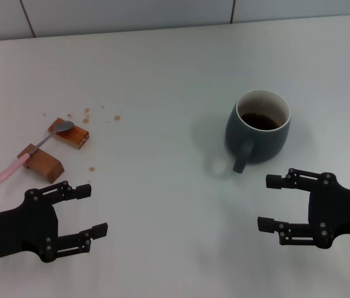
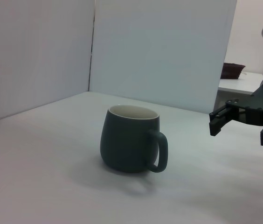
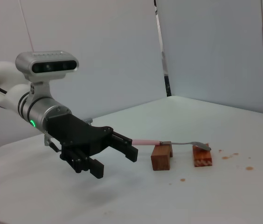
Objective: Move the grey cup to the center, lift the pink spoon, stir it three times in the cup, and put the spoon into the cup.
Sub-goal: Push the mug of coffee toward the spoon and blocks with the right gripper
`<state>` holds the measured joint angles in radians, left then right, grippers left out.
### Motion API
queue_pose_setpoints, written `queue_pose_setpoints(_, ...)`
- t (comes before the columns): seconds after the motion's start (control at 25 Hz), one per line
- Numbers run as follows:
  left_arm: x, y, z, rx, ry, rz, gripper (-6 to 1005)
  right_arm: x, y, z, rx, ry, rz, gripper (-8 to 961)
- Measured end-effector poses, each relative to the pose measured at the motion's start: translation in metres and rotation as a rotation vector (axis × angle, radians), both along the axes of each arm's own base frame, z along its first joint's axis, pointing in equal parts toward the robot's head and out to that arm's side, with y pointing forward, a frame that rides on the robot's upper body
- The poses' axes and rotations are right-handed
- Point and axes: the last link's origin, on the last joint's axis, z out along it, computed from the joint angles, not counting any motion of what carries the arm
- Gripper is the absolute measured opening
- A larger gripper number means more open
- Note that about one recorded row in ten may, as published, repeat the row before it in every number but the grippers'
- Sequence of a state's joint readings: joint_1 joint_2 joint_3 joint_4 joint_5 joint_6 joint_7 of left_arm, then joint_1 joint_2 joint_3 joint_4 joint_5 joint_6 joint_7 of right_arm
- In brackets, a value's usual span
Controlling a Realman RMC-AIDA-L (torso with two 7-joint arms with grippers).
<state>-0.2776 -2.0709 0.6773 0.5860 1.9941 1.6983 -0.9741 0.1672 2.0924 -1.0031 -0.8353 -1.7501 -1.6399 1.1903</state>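
Observation:
The grey cup (image 1: 259, 129) stands upright on the right half of the white table, its handle turned toward me and dark liquid inside; the left wrist view shows the cup (image 2: 130, 140) from the side. The pink spoon (image 1: 33, 149) lies across two brown blocks at the left, silver bowl on the far block, pink handle sticking out toward the table's left edge; the right wrist view also shows the spoon (image 3: 169, 142). My left gripper (image 1: 94, 211) is open just in front of the blocks. My right gripper (image 1: 267, 203) is open, a little in front of the cup.
Two brown rectangular blocks, the near block (image 1: 42, 162) and the far block (image 1: 70, 133), carry the spoon. Brown crumbs (image 1: 87, 118) are scattered behind and beside them. A tiled wall (image 1: 131, 12) bounds the table's far edge.

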Motion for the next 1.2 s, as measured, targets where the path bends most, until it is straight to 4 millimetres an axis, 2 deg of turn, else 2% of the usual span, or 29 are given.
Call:
queue_pose_setpoints(0.36, 0.000, 0.000, 0.000, -0.001, -0.001, -0.001, 785, 0.000, 0.000, 0.000, 0.001, 0.001, 0.004, 766)
queue_pose_setpoints(0.48, 0.000, 0.000, 0.000, -0.001, -0.001, -0.001, 785, -0.003, -0.001, 0.004, 0.052, 0.045, 0.029, 752)
queue_pose_setpoints(0.64, 0.000, 0.000, 0.000, -0.001, -0.001, -0.001, 786, -0.002, -0.003, 0.024, 0.221, 0.161, 0.022, 732)
queue_pose_setpoints(0.76, 0.000, 0.000, 0.000, -0.001, -0.001, -0.001, 786, 0.010, -0.009, 0.044, 0.456, 0.264, -0.015, 717)
queue_pose_setpoints(0.88, 0.000, 0.000, 0.000, -0.002, -0.001, -0.001, 786, 0.026, -0.016, 0.055, 0.687, 0.321, -0.074, 702)
queue_pose_setpoints(1.08, 0.001, 0.000, 0.000, -0.002, -0.002, -0.001, 786, 0.056, -0.016, 0.055, 0.921, 0.268, -0.226, 467)
queue_pose_setpoints(1.16, 0.001, 0.000, -0.001, -0.003, -0.002, -0.002, 786, 0.062, -0.010, 0.049, 0.953, 0.226, -0.266, 369)
queue_pose_setpoints(1.2, 0.001, 0.000, -0.001, -0.003, -0.002, -0.002, 786, 0.067, 0.000, 0.040, 0.952, 0.166, -0.302, 319)
